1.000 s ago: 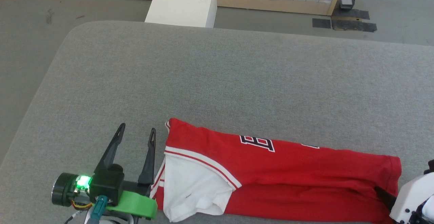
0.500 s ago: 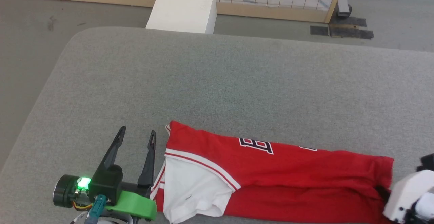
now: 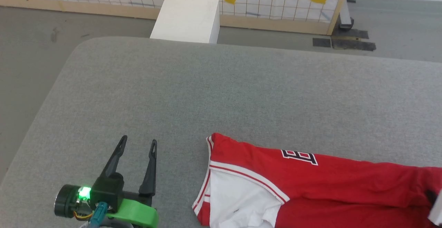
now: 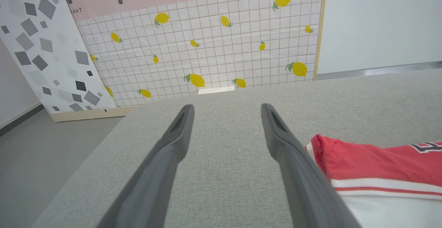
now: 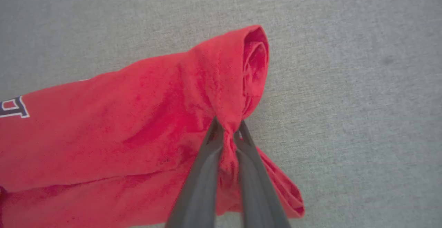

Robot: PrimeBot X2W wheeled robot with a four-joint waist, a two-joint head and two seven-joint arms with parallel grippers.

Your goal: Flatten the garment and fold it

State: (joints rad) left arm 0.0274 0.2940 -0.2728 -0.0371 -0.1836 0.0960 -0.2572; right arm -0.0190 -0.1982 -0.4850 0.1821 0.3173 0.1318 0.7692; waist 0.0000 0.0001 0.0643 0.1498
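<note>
The main risk, as I am judging it, is sitting at the right end. There the right gripper (image 5: 228,124) is biting only a small bunched tuck at the hem (image 5: 255,48) of the red T-shirt (image 3: 328,176). A hard tug could be pulling that tuck free, or drawing the cloth into a tighter rope rather than a flat sheet. Nothing is anchoring the collar end, so any pull from the right is likely to be dragging the whole shirt across the grey padded table (image 3: 207,83) instead of stretching it. The shirt is also lying along the near side of the table, running off the near edge of the head view, so a slide nearward could be tipping it over the edge. The white sleeve (image 3: 238,200) is lying folded over the red body and may be getting creased in.

The right gripper's fingers are pressing nearly together, with red fabric squeezed between them and puckering just past the tips. The left gripper (image 3: 138,140) is standing wide, holding nothing, hovering high over bare table to the left of the collar end (image 4: 319,143), near it but not touching.
</note>
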